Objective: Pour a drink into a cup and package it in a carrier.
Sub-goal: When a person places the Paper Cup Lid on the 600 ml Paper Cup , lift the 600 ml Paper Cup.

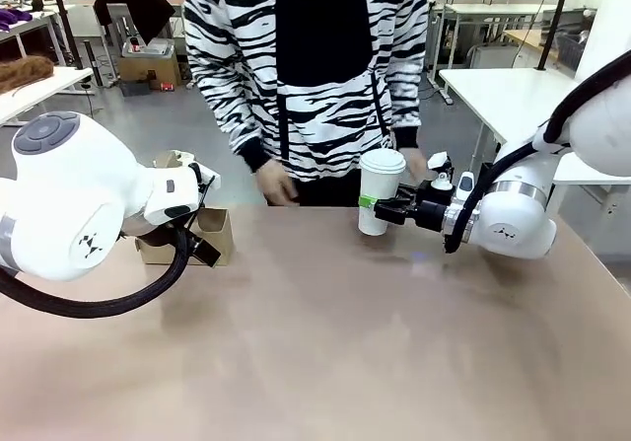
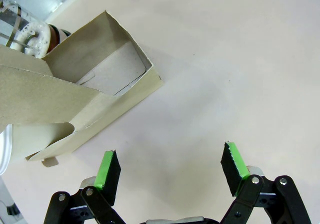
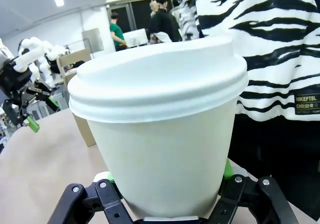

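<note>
Right gripper [image 1: 379,208] is clamped on the cup [image 1: 381,179], fingers pinching its lower wall, with the body rising above the fingers and the lid [image 3: 159,78] on top. From the front it's hard to call whether the base sits on the table [image 1: 325,342] or hangs just clear of it. Left gripper [image 2: 171,166] is spread wide and empty, green pads [image 2: 106,167] bare, and the carrier [image 2: 75,98] lies just ahead of its fingertips and off to one side, untouched, with one slot gaping. That's the worry: nothing steadies the carrier, and it's light, thin brown cardboard with folded flaps and sharp creases, so I'd expect a cup nudged against a slot edge or the handle tab to shove or tip it on this smooth table. The cup is a risk too. It's plain matte white paper, tapered, and too hard a squeeze that low could buckle the wall and loosen the domed press-on lid. Any drink is hidden under that lid, so a tilt on the way across could mean a leak. The carrier stands well off beyond the right gripper's fingertips.
</note>
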